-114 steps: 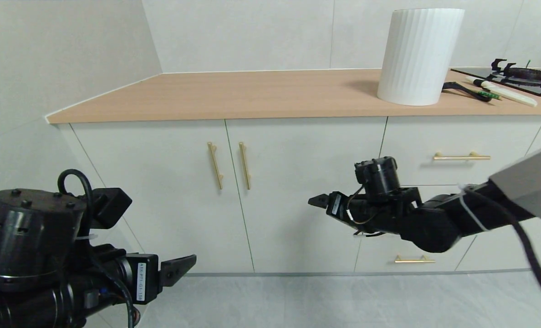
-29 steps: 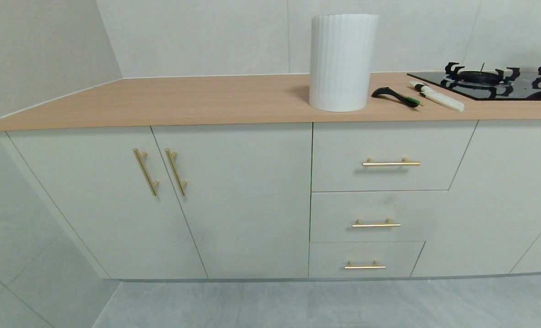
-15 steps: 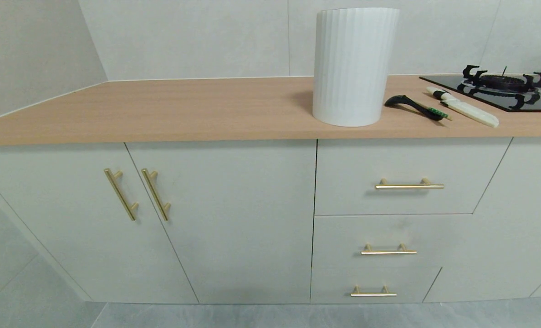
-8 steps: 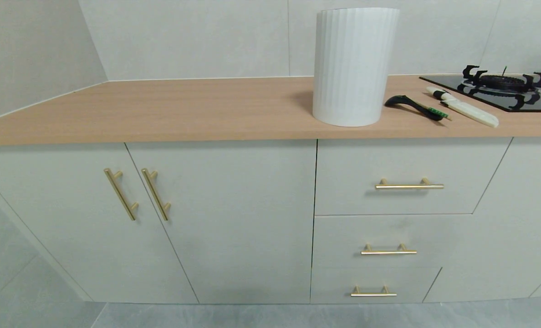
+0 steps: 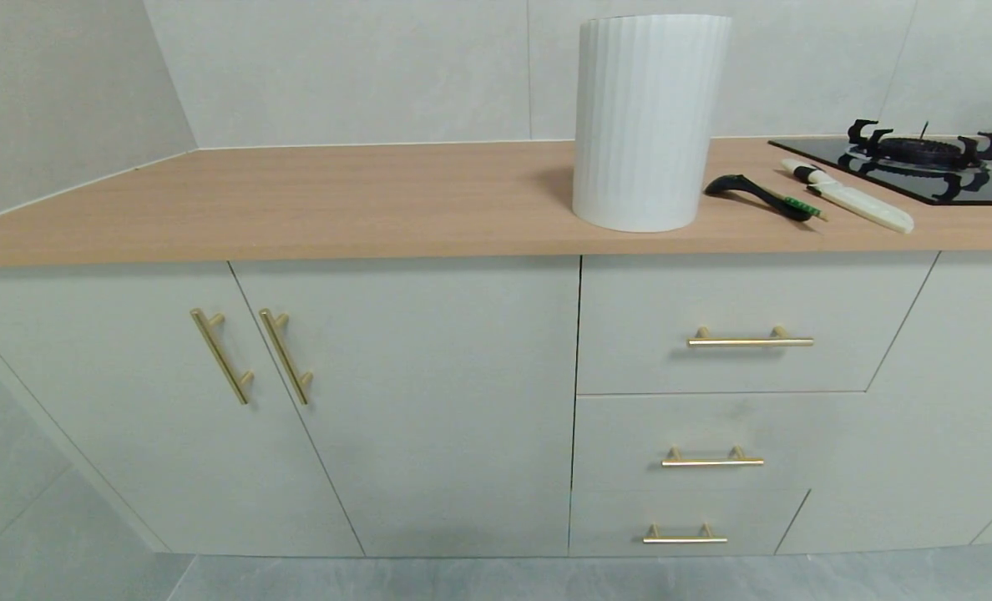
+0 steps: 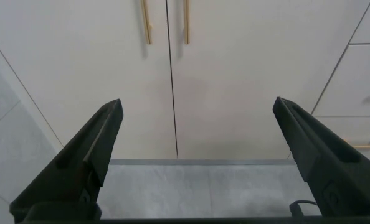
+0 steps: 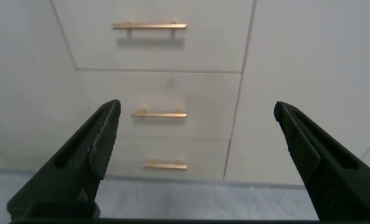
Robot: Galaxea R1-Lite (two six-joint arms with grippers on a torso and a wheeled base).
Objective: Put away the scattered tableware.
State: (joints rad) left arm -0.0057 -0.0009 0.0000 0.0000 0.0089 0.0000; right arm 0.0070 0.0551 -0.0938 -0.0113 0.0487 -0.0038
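Tableware on a light-brown wooden surface, seen from the head view. A black-handled utensil with a green tip and a long white utensil with a dark band lie flat and just beside each other. Both are between a tall white ribbed cylindrical container and a black gas hob. The black handle curves and points toward the container, but is apart from it. The white utensil lies slanted, with its far end at the hob's edge.

The wrist views add the arms, low before the pale cabinet fronts. The left end effector is released, its fingers spread wide and empty, facing two doors with upright brass bar handles. The right end effector is likewise released and empty, facing three stacked drawers with level brass handles.

Compared with half a second before, nothing on the surface has moved. Against the earliest frame the whole head view has shifted, so the camera has moved.
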